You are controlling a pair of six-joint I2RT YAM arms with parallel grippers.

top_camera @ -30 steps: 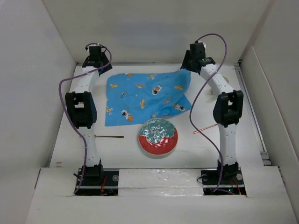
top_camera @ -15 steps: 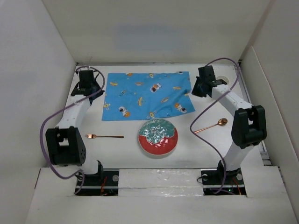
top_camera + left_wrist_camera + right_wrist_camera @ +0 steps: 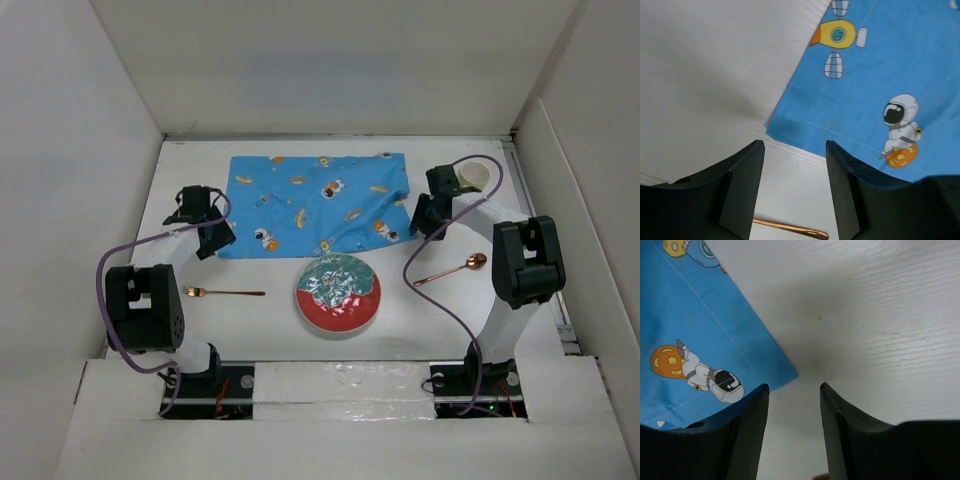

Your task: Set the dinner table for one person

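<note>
A blue cartoon-printed cloth mat [image 3: 315,203] lies flat at the back middle of the white dinner table [image 3: 260,320]. A red and green plate [image 3: 338,293] sits in front of it. A copper fork [image 3: 224,292] lies left of the plate, a copper spoon [image 3: 450,270] right of it. A pale cup [image 3: 476,176] stands at the back right. My left gripper [image 3: 218,240] is open and empty over the mat's near left corner [image 3: 771,131], with the fork handle [image 3: 790,228] below it. My right gripper [image 3: 416,222] is open and empty over the mat's near right corner [image 3: 790,374].
White walls enclose the table on the left, back and right. The arm bases stand at the near edge. Purple cables loop beside each arm.
Both grippers have let go of the mat's far corners and moved toward me, down to its near corners. The mat now lies spread flat. The cup is uncovered.
</note>
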